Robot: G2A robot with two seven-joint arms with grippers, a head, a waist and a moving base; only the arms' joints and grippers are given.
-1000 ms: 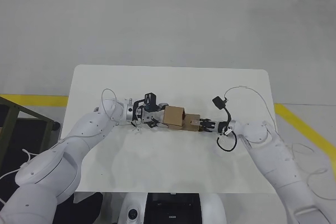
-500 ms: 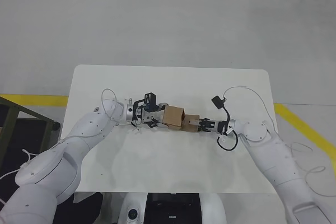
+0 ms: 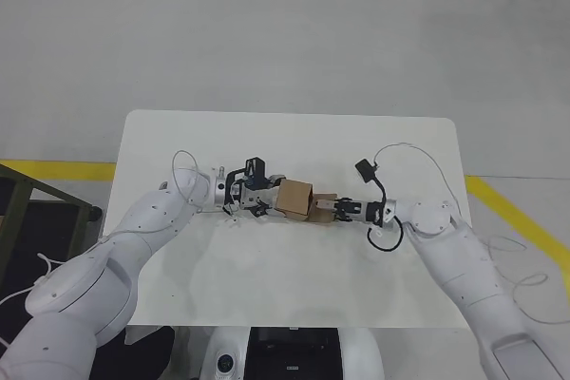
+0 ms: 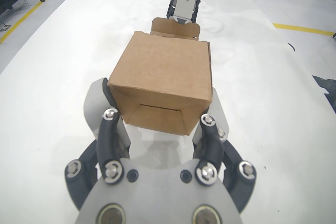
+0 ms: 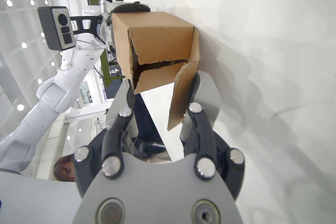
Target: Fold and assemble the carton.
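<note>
A small brown carton [image 3: 294,197] is held on its side above the middle of the white table [image 3: 218,275]. My left gripper [image 3: 263,201] is shut on the carton [image 4: 162,70] at its closed left end, one finger pressed on each side wall. On the opposite end the inner flaps are folded in and one outer flap [image 5: 183,91] sticks out. My right gripper [image 5: 162,88] is open around that flap, which rests against one finger [image 5: 199,88]. In the top view my right gripper [image 3: 331,207] meets the carton's right end.
A thin cable [image 3: 413,152] loops over the table behind the right arm. A dark metal frame [image 3: 9,218] stands off the table's left side. The table's front and back parts are bare.
My right gripper has moved left toward the carton, closing in on the protruding flap. The left gripper and the carton have stayed in place.
</note>
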